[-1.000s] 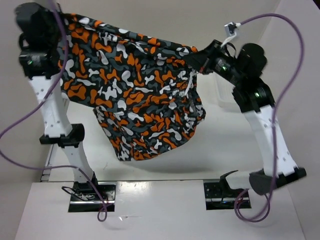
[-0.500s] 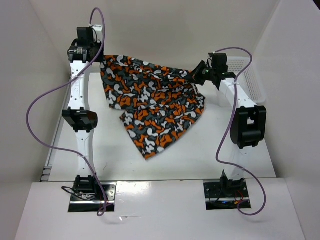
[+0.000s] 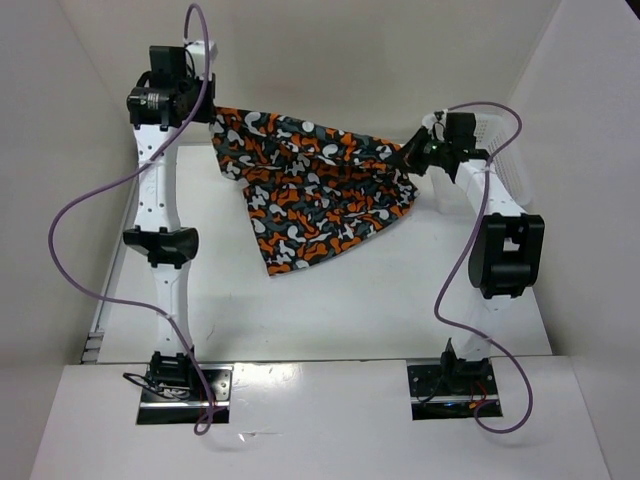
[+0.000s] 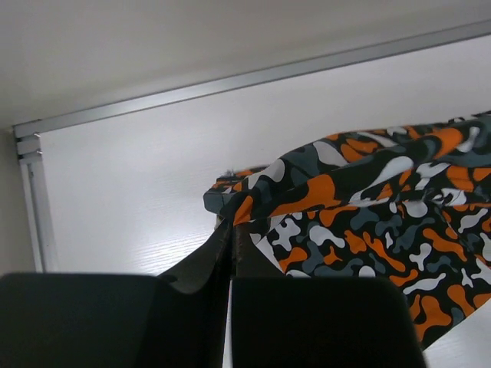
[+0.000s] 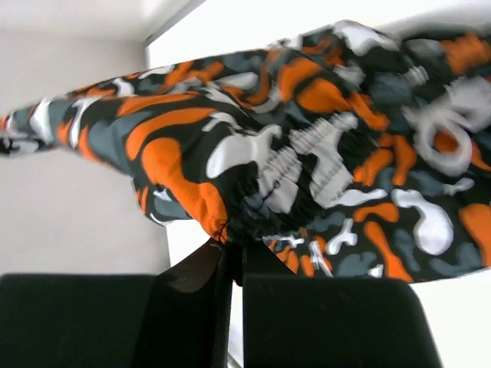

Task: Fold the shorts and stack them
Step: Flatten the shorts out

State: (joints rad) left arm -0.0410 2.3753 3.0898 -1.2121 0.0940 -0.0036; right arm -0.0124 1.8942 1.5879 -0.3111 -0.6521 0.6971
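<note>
White basket (image 3: 510,165) at R; shorts (image 3: 310,190) outside, pinched by L tool (image 4: 230,226), R tool (image 5: 230,241).

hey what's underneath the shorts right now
Only the white table shows around the shorts, held at their far edge by the left gripper and right gripper. The table directly beneath the draped cloth is covered and unseen.

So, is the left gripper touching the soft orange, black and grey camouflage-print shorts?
Touching. The left wrist view shows the left gripper shut on a corner of the camouflage-print shorts.
</note>
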